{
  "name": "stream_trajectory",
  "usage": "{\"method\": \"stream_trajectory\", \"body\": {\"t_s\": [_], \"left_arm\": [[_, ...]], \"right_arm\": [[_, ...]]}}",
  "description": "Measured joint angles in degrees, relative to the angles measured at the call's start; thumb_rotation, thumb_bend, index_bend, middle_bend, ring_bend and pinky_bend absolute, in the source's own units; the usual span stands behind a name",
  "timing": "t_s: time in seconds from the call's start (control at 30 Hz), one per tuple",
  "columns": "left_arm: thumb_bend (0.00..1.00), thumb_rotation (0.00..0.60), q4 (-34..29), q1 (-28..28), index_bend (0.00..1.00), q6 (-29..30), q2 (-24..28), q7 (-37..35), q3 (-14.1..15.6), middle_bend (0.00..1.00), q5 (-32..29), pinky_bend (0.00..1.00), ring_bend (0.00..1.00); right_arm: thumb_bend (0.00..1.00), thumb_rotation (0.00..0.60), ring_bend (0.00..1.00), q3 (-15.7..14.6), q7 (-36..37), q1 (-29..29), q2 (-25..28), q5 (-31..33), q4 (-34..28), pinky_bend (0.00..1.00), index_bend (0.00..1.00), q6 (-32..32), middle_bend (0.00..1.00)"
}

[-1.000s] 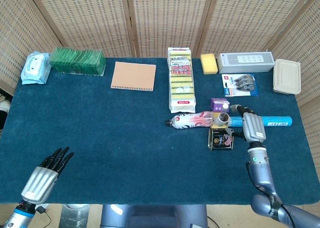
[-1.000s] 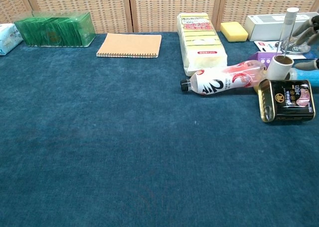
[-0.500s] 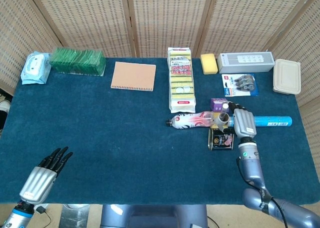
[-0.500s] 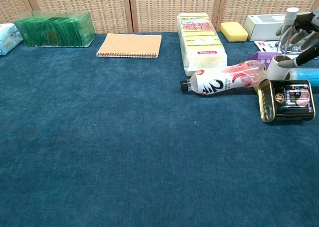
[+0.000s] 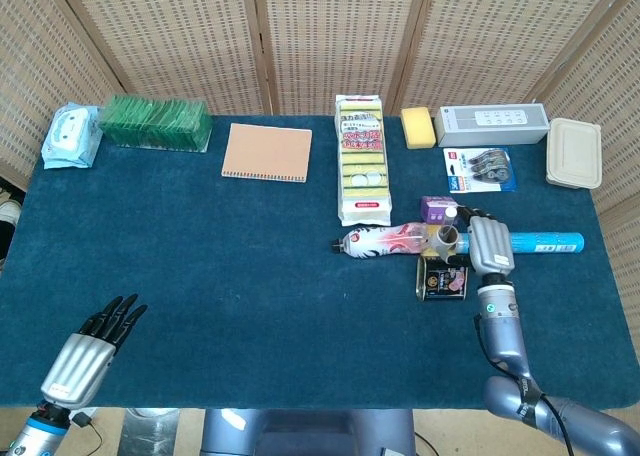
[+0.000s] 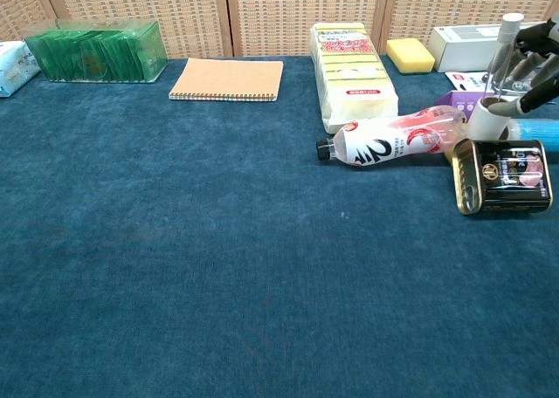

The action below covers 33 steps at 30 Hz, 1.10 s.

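Count on the bench [image 5: 200,276]: 1 notebook [image 5: 266,152], 1 bottle [image 5: 385,240], 1 tin can [image 5: 441,277], 1 yellow sponge [image 5: 418,126], 1 lidded container [image 5: 574,152], 2 hands.

- The right hand [image 5: 488,244] covers the near end of the blue tube [image 5: 545,242] in the head view; its fingertips cannot be made out there.
- In the chest view the right hand [image 6: 537,71] is cut off by the right edge, only dark fingers showing.
- The left hand [image 5: 88,351] shows in the head view alone, its wrist cut by the bottom edge.
- The print on the black tin [image 6: 505,174] is too small to read.
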Motion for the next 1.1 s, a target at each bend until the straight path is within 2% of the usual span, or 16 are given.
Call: {"method": "stream_trajectory", "body": {"t_s": [0.57,0.87,1.1], "left_arm": [[0.21,0.600,-0.27,-0.12,0.03,-0.32,0.35,-0.14,0.12,0.02,-0.03,0.23,0.02],[0.21,0.600,-0.42,-0.20,0.03,-0.64,0.33,0.03,0.19,0.02,-0.09,0.23,0.02],[0.21,0.600,-0.42,-0.19,0.03,-0.66,0.30,0.20,0.13,0.02,-0.19,0.23,0.02]], "right_arm": [[0.26,0.600,0.41,0.47,-2.42,1.32,-2.04,2.10,0.40,0.38,0.43,1.15,0.44],[0.28,0.600,0.45,0.68,-3.37,1.81,-2.83,2.59,0.86,0.48,0.47,1.86,0.48],[0.29,0.600,0.54,0.70,-4.20,1.92,-3.03,2.59,0.93,0.59,0.51,2.66,0.55]]}}
